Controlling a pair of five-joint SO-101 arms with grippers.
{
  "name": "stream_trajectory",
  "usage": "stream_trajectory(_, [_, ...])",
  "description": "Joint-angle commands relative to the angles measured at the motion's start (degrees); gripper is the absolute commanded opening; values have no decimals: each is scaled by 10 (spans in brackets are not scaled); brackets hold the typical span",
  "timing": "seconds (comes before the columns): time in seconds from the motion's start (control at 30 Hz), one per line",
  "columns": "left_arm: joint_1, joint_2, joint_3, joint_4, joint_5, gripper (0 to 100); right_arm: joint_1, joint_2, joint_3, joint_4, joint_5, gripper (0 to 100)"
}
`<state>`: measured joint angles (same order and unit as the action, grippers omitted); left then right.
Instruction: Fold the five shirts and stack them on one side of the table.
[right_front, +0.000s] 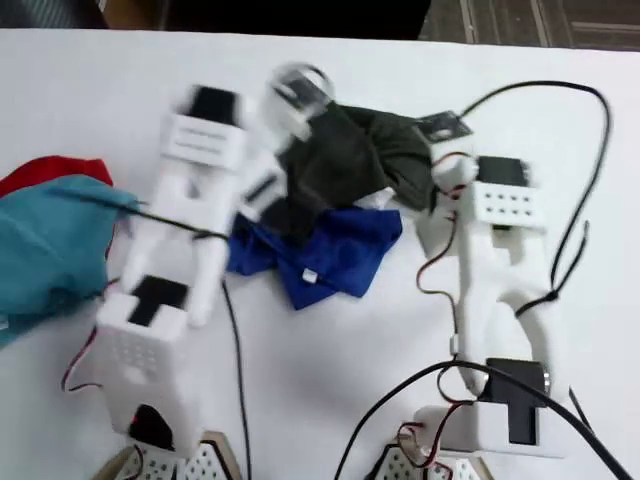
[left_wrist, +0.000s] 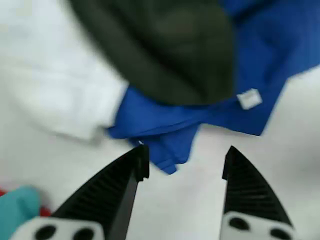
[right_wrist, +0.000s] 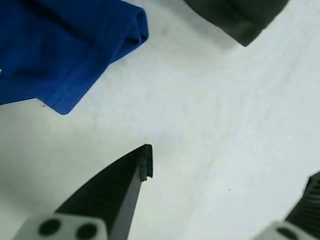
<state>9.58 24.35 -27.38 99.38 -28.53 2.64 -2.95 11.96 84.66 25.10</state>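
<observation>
A dark grey shirt (right_front: 350, 160) lies crumpled at the table's middle, overlapping a blue shirt (right_front: 325, 255) in front of it. A bit of white shirt (right_front: 375, 198) peeks out between them. At the left edge a teal shirt (right_front: 50, 250) lies over a red shirt (right_front: 45, 170). My left gripper (left_wrist: 187, 160) is open just above the table, facing the blue shirt (left_wrist: 200, 120), the dark shirt (left_wrist: 170, 50) and the white shirt (left_wrist: 60, 90). My right gripper (right_wrist: 230, 170) is open over bare table, apart from the blue shirt's corner (right_wrist: 65, 50) and the dark shirt's hem (right_wrist: 240, 20).
Both arms' bases stand at the table's near edge, with black cables (right_front: 235, 350) trailing across the tabletop (right_front: 330, 370) between them. A cable also loops at the back right (right_front: 590, 120). The far left corner of the table is bare.
</observation>
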Motion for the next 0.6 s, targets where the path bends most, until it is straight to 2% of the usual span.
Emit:
stream_trajectory(0.0, [22, -27, 78, -62, 5, 255, 48, -3, -5, -4, 22, 454])
stream_trajectory(0.17, [-4, -10, 166, -152, 3, 254, 92, -3, -5, -4, 47, 454])
stream_trajectory(0.37, [-57, 73, 145, -201, 4, 251, 99, -3, -4, -4, 50, 454])
stream_trajectory(0.43, [-70, 93, 122, -197, 5, 198, 92, -3, -4, -4, 49, 454])
stream_trajectory(0.5, [-81, 102, 95, -179, 5, 44, 84, -2, -4, -4, 47, 454])
stream_trajectory(0.53, [-89, 102, 80, -168, 8, 7, 78, -2, -4, -4, 46, 454])
stream_trajectory(0.57, [-96, 101, 65, -149, 15, 44, 73, -2, -4, -4, 46, 454])
